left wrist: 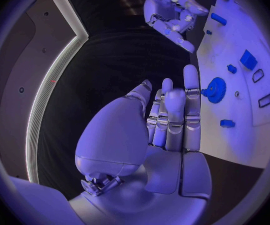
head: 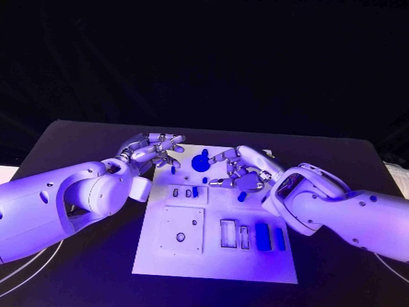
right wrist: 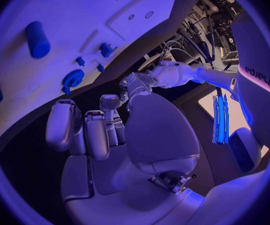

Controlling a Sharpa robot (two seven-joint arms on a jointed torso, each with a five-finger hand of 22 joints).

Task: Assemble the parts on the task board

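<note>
Two silver hands are held over the far end of the white task board [head: 172,246], which is laid flat in the middle of the black tabletop [head: 75,137] so that both arms can reach it. The left hand [head: 154,151] is poised at the board's far left corner with its fingers extended and apart, and nothing is seen between them; in the left wrist view the fingertips [left wrist: 191,75] are seen just short of a round blue gear [left wrist: 216,89], which stands on the board ahead of them. That placement is judged to be a readiness to take the gear, though no contact is shown. The right hand [head: 244,171] is held just right of the same gear [head: 200,160], its fingers curled inward above the board; in the right wrist view they are seen bent, with no part between them, so the hand is taken as closed on nothing. Nearer the robot than both hands, a row of slots is cut into the board, and a blue block [head: 262,234] is seated among them, judged to be already in its place. A small blue peg [head: 194,191] is seen upright at the board's middle, below the right hand's fingers. Other small blue pieces are scattered round the gear, apparently awaiting fitting.
</note>
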